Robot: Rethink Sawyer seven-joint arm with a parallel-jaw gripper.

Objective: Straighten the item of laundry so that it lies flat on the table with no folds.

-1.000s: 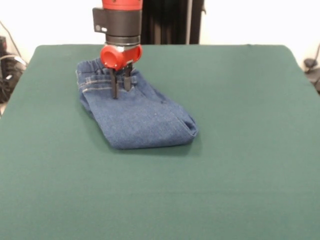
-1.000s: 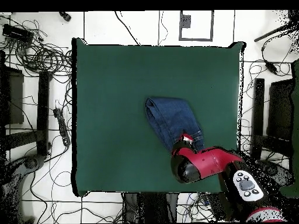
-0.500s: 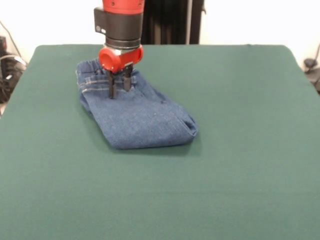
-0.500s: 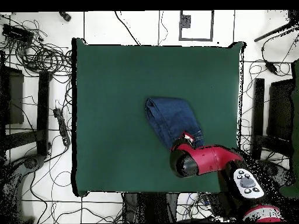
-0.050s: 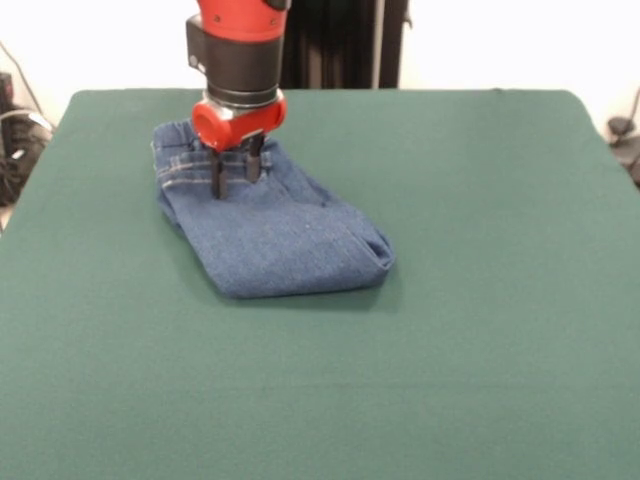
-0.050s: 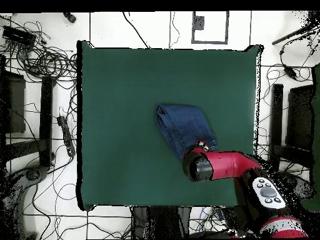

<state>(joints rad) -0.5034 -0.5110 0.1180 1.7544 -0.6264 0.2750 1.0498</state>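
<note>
The item of laundry (image 5: 275, 230), a small pair of blue jeans, lies folded over on the table (image 5: 450, 330), its gathered waistband at the far left and the folded edge nearest the camera. In the overhead view the item of laundry (image 6: 183, 127) sits right of the table's (image 6: 119, 112) centre, partly covered by the arm. My gripper (image 5: 235, 178) hangs just over the waistband area with its two dark fingers (image 5: 216, 177) pointing down and a gap between them, open and holding nothing. The red wrist hides the gripper in the overhead view.
Cables and stands lie on the floor around the table (image 6: 44, 62) in the overhead view. A dark post (image 5: 340, 45) stands behind the far edge. Green cloth surrounds the jeans on all sides.
The gripper has turned a little but barely moved from its place. The jeans have not moved.
</note>
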